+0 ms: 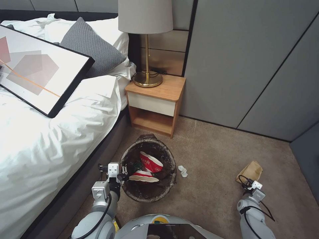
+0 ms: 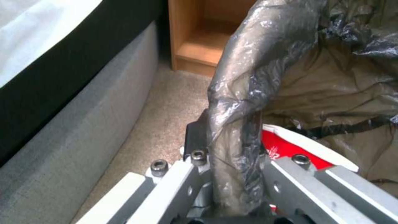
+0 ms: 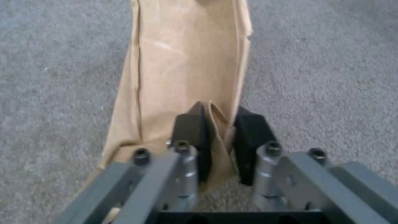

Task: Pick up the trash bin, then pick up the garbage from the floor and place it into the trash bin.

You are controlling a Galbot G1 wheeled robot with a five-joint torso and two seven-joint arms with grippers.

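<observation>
The trash bin (image 1: pixel 148 167) sits on the carpet (image 1: pixel 212 159) in front of the robot, at about 12 o'clock from its body, close beside the bed (image 1: pixel 50 132) and just in front of the night stand (image 1: pixel 156 99). Crushed red-and-white cups (image 1: pixel 150 162) already lie inside it.

The left gripper (image 1: pixel 123 172) is at the bin's 9 o'clock edge. Its jaws are pinched narrow on the rim, with the dark liner bag (image 2: pixel 236 102) squeezed between them.

The tan paper bag (image 1: pixel 250 171) lies on the carpet, at about 3 o'clock from the bin and well apart from it. The right gripper (image 3: pixel 217 146) is down at the near end of the paper bag. Its jaws are nearly closed, with a fold of the paper between the two black pads (image 3: pixel 188 130). It looks like they are holding the paper bag.

A small white tissue (image 1: pixel 182 170) lies on the carpet, just beside the bin at its 3 o'clock side.

To do this step well, I think the right jaws should keep a firm squeeze, because thin paper can slip or tear. The paper bag should go up slowly, then over the open bin. The left jaws should hold the bin steady.
</observation>
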